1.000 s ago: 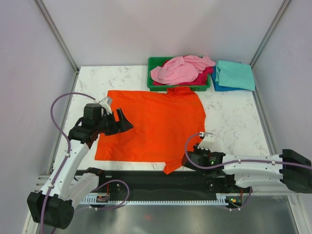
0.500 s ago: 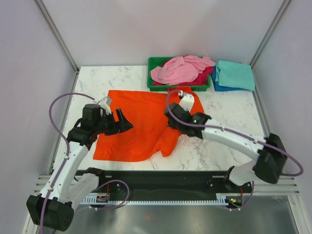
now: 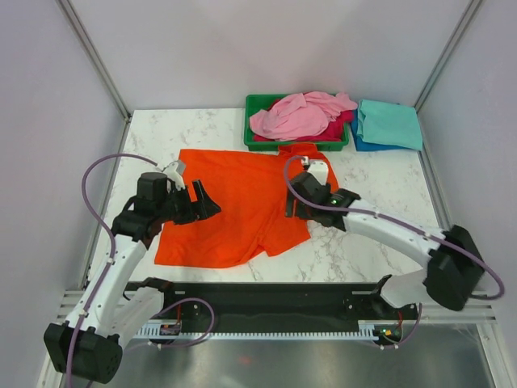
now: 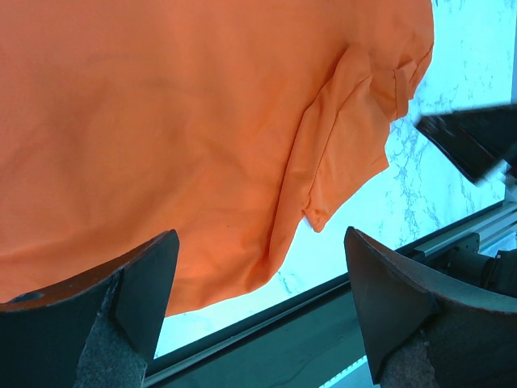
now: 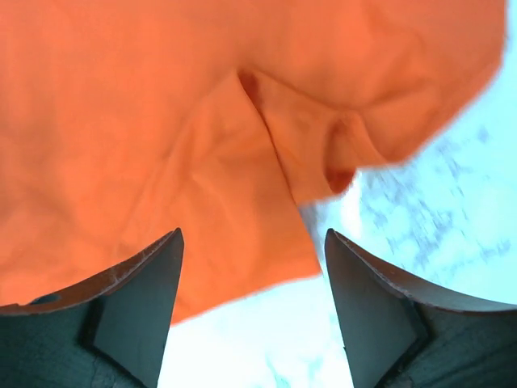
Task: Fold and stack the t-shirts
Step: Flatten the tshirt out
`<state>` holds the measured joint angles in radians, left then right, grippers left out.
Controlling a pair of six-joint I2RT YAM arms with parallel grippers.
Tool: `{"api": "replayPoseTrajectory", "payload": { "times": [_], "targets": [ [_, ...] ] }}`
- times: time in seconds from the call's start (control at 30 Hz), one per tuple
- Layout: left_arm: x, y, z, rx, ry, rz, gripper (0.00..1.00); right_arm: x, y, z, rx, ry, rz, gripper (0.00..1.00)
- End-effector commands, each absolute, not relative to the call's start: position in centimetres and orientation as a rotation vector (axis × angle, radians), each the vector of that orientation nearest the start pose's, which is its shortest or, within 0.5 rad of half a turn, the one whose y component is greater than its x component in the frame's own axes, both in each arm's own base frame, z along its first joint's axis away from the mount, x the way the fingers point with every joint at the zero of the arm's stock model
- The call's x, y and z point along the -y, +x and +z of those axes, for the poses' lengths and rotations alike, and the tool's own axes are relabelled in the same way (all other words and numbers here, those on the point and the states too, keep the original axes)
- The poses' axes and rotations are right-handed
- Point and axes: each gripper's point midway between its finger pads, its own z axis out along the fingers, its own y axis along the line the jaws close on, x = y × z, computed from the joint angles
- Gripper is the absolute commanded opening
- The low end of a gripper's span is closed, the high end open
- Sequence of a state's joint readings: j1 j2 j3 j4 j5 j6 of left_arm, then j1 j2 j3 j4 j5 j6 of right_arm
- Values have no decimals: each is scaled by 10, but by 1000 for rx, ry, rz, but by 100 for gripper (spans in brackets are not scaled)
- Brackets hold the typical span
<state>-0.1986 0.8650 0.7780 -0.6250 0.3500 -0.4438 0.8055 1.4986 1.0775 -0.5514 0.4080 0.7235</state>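
**Orange shirt spread out, both claws apart**

From above, the orange t-shirt [image 3: 234,214] lay flat in the middle of the marble surface [image 3: 380,186], between the two arms. Its longer run went left to right. What looked like a sleeve pointed to the far edge, just at the near wall of the green tray [image 3: 252,109]. The near right part of the shirt lay rumpled and doubled over onto itself.

The overhead view alone showed the rest of the laundry. A light pink shirt [image 3: 295,117] was heaped in the tray over a magenta one [image 3: 338,127]. Just right of the tray, a folded teal shirt [image 3: 389,123] sat on a blue one [image 3: 359,144].

The wrist cameras gave what the overhead could not. The left claw [image 3: 203,202] was over the shirt's left side, and in its own view [image 4: 260,238] the fingers stood wide apart with nothing between them. Beyond them lay smooth orange cloth, with a small flap turned over at the shirt's edge against the marble.

The right claw [image 3: 295,204] was over the shirt's right side. Its camera [image 5: 253,234] showed the fingers parted too, gripping nothing, above a creased fold and a puckered bit of cloth (blurred, so I could not make out which part of the shirt it was). Neither claw touched the cloth.
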Motion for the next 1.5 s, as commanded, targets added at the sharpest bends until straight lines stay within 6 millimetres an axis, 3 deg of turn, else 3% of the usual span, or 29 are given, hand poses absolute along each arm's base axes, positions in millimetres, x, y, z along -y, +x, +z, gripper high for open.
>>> {"api": "replayPoseTrajectory", "payload": {
  "times": [0.0,0.03,0.07,0.2,0.47,0.7,0.9,1.03,1.13,1.17,1.23,1.27,1.33,1.37,1.4,1.47],
  "targets": [
    [130,231,176,-2307,-28,-759,90,-213,252,111,-2414,145,255,78],
    [130,230,175,-2308,-26,-758,90,-208,244,115,-2399,162,290,76],
    [131,230,176,-2307,-26,-763,90,-198,232,96,-2429,167,270,75],
    [131,230,175,-2309,-25,-766,91,-184,218,72,-2440,212,276,72],
    [132,231,172,-2321,-27,-767,90,-194,234,57,-2412,176,251,69],
    [130,232,170,-2325,-36,-752,90,-205,232,28,-2473,148,262,65],
    [130,232,169,-2328,-37,-750,90,-199,228,22,-2468,160,260,43],
    [129,233,169,-2330,-41,-746,90,-194,221,19,-2475,157,263,19],
    [128,233,169,-2328,-43,-737,90,-195,215,28,-2470,171,324,0],
    [127,234,169,-2327,-46,-731,90,-193,209,29,-2484,174,336,0],
    [126,235,168,-2329,-53,-722,90,-194,201,48,-2462,218,430,0],
    [126,235,167,-2334,-56,-722,90,-187,189,50,-2492,221,412,0],
    [126,236,165,-2346,-64,-716,90,-180,180,76,-2449,269,483,0],
    [125,236,164,-2352,-74,-710,90,-168,165,75,-2491,301,464,0],
    [123,236,164,-2356,-88,-701,89,-165,160,93,-2445,325,540,0],
    [118,237,162,-2360,-137,-664,89,-155,140,101,-2480,368,587,0]
  ]
}}
